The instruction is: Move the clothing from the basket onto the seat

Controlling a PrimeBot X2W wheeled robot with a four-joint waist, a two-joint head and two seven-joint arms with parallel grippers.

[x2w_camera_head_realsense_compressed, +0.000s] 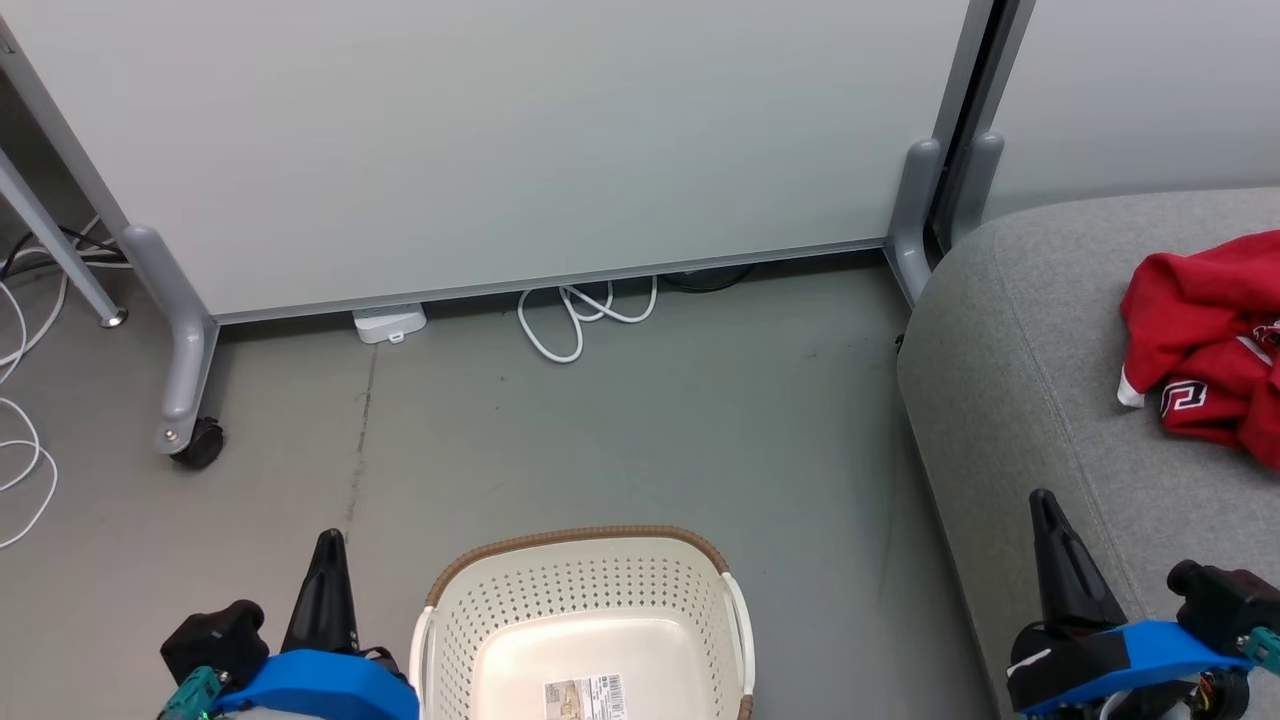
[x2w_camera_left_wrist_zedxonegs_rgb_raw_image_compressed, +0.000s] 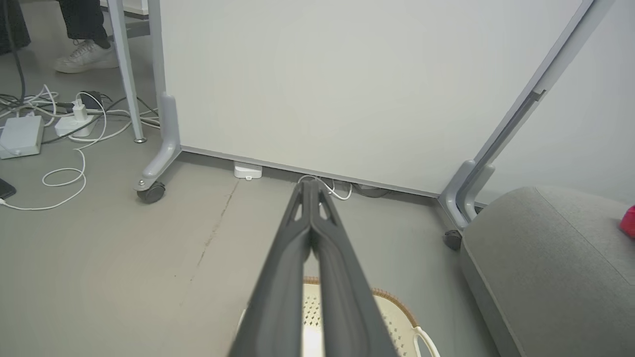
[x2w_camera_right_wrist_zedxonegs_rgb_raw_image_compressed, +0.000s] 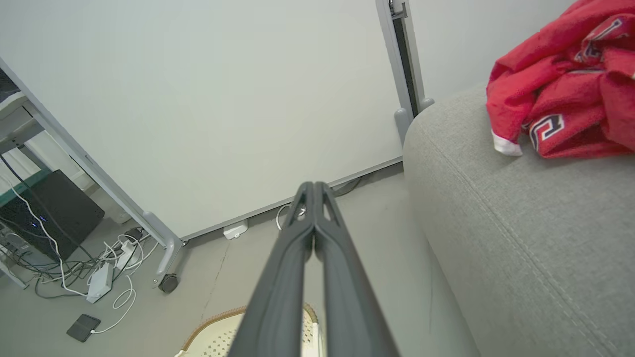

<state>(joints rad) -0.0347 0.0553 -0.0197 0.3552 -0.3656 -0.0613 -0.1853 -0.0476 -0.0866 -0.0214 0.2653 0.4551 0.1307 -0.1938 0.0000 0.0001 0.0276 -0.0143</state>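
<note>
- Left gripper [x2w_camera_head_realsense_compressed: 327, 548]: at the lower left of the head view, just beside the basket's left handle. Its two dark fingers are pressed together along their length and hold nothing.
- Right gripper [x2w_camera_head_realsense_compressed: 1044, 508]: at the lower right, over the near edge of the seat. Its fingers are likewise pressed together and pinch nothing.
- Basket [x2w_camera_head_realsense_compressed: 580, 537]: on the floor between the two arms. The visible bottom is bare apart from a paper label [x2w_camera_head_realsense_compressed: 585, 695], and the nearest part is cut off by the frame edge.
- Seat [x2w_camera_head_realsense_compressed: 1010, 380]: grey upholstery to the right of the basket, not touching it.
- Clothing [x2w_camera_head_realsense_compressed: 1200, 340]: a crumpled red heap lying on the seat toward its far right, well apart from both grippers. White trim and lettering show.
- Partition panel [x2w_camera_head_realsense_compressed: 500, 150]: pale, on a castor [x2w_camera_head_realsense_compressed: 200, 445], with a looped white cable [x2w_camera_head_realsense_compressed: 575, 315] at its foot.
- Step in hand, as a judgement: the transfer looks finished or nearly so, with the arms drawn back and idle.
- Next move, as a judgement: check the hidden near part of the basket. If a garment remains, the fingers must spread and reach down inside. If not, nothing more is called for.
- View differences: the left wrist view adds a person's shoe [x2w_camera_left_wrist_zedxonegs_rgb_raw_image_compressed: 84, 54] and a plug adaptor [x2w_camera_left_wrist_zedxonegs_rgb_raw_image_compressed: 74, 124] beyond the panel. The right wrist view adds a dark box [x2w_camera_right_wrist_zedxonegs_rgb_raw_image_compressed: 54, 213] and gives the closest look at the clothing's lettering.
</note>
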